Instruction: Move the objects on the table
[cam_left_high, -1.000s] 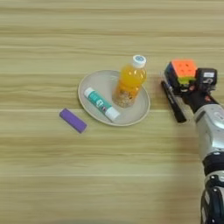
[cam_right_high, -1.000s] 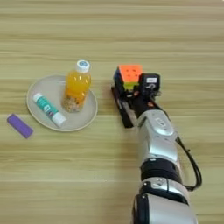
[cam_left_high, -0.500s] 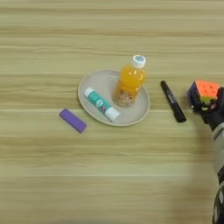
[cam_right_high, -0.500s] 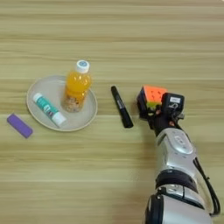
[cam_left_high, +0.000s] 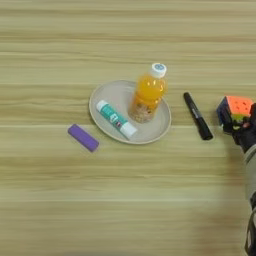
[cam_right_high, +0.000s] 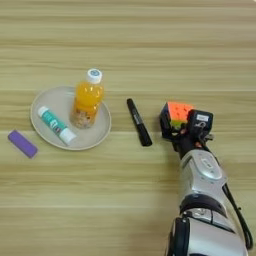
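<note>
While the claw (cam_right_high: 181, 131) grips the puzzle cube (cam_right_high: 176, 114), bare table (cam_right_high: 150, 45) stretches beyond the marker (cam_right_high: 138, 128).

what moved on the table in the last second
The puzzle cube went to the right, away from the marker it sat next to, and the gripper went with it, close against it; whether the jaws clamp it is unclear. The marker, the juice bottle, the plate, the tube and the purple block stayed put.
</note>
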